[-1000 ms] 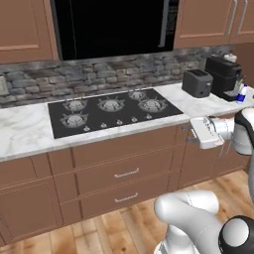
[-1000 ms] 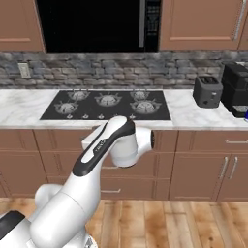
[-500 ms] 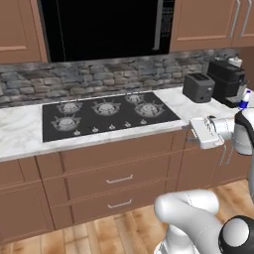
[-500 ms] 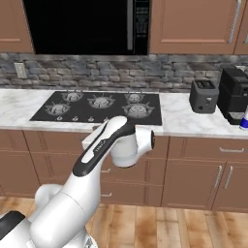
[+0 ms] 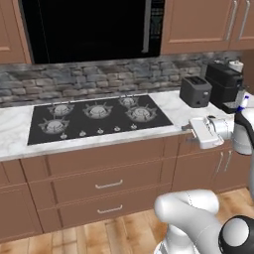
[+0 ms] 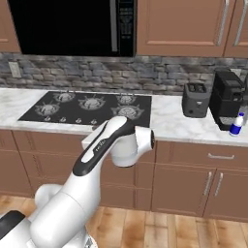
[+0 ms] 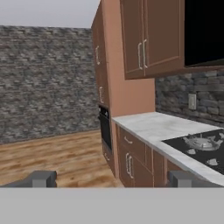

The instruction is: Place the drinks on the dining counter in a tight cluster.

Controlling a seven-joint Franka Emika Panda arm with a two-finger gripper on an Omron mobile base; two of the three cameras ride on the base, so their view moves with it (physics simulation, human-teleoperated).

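Gripper [image 7: 109,179]: fingers spread wide, holding nothing.
White bottle [image 6: 236,125]: upright on marble counter [image 6: 169,121], just beside coffee machine [image 6: 227,99].

No readable text, brand, number or sign is showing anywhere. The small white bottle [image 6: 236,124], standing just right of the black coffee machine [image 6: 227,99], is carrying a blue label, but any print on it is too small to make out. The microwave's control strip [image 6: 125,23], up and left of the coffee machine above the cooktop, is showing only pale specks, nothing legible. The toaster [image 6: 196,100], just left of the coffee machine, is showing no marking.
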